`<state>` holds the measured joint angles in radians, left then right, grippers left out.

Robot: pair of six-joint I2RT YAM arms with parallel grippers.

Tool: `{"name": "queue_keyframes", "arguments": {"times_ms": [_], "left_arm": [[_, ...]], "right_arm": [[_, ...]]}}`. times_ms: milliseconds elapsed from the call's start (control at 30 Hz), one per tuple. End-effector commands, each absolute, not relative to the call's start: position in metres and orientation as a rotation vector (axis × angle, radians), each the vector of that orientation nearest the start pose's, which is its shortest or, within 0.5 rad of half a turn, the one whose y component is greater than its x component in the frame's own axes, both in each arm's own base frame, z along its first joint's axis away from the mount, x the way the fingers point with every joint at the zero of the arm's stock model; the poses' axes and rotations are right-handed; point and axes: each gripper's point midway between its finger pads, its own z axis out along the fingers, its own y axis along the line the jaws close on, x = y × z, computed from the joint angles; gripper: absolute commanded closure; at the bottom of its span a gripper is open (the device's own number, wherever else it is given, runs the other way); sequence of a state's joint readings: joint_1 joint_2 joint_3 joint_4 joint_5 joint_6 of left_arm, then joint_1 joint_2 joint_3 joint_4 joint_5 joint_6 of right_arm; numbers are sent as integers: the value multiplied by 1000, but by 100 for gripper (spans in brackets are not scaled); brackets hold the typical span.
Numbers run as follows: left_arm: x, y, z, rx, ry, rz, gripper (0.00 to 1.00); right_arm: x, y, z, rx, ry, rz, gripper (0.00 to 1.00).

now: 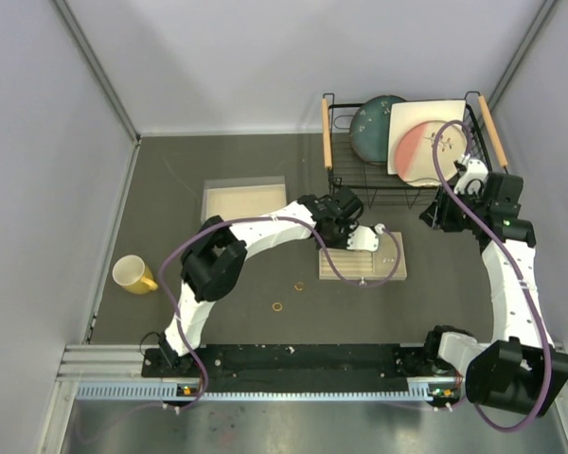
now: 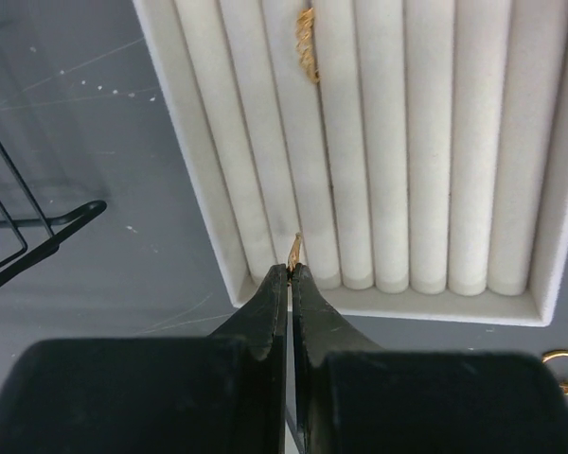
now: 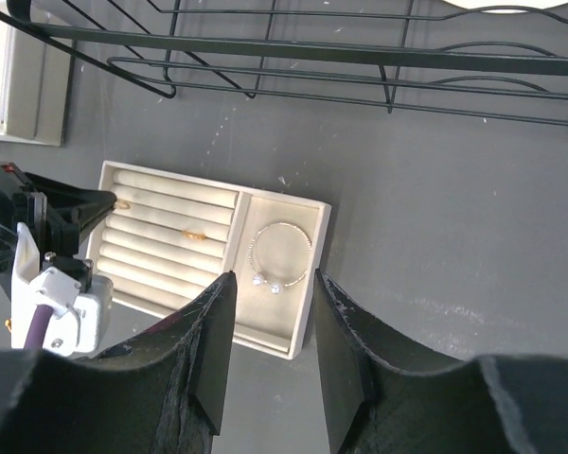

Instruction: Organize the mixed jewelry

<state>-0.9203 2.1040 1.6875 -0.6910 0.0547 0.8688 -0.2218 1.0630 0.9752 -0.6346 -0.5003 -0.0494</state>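
The left gripper (image 2: 291,272) is pinched tight on a tiny gold ring (image 2: 296,248) above the beige slotted jewelry tray (image 2: 407,305); the right gripper (image 3: 273,293) hangs part-open, empty.

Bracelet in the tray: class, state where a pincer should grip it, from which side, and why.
The silver bracelet lies flat in a walled compartment of the tray, so probably come from above, one finger inside the hoop, pinching the thin wire opposite its beaded ends.
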Motion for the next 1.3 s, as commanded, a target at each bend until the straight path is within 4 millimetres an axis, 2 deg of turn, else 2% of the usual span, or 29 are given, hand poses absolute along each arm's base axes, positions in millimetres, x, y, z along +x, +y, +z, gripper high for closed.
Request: {"name": "queue_keyframes", "arguments": {"times_ms": [0, 600, 1267], "left_arm": [[305, -393, 85, -2884, -2224, 205, 100], [301, -398, 70, -2803, -2243, 240, 100], [293, -390, 62, -2731, -2239, 257, 100]], "right_arm": [[300, 16, 203, -87, 2192, 429, 62], [299, 16, 199, -96, 2198, 429, 62], [300, 18, 194, -96, 2199, 442, 63]]}}
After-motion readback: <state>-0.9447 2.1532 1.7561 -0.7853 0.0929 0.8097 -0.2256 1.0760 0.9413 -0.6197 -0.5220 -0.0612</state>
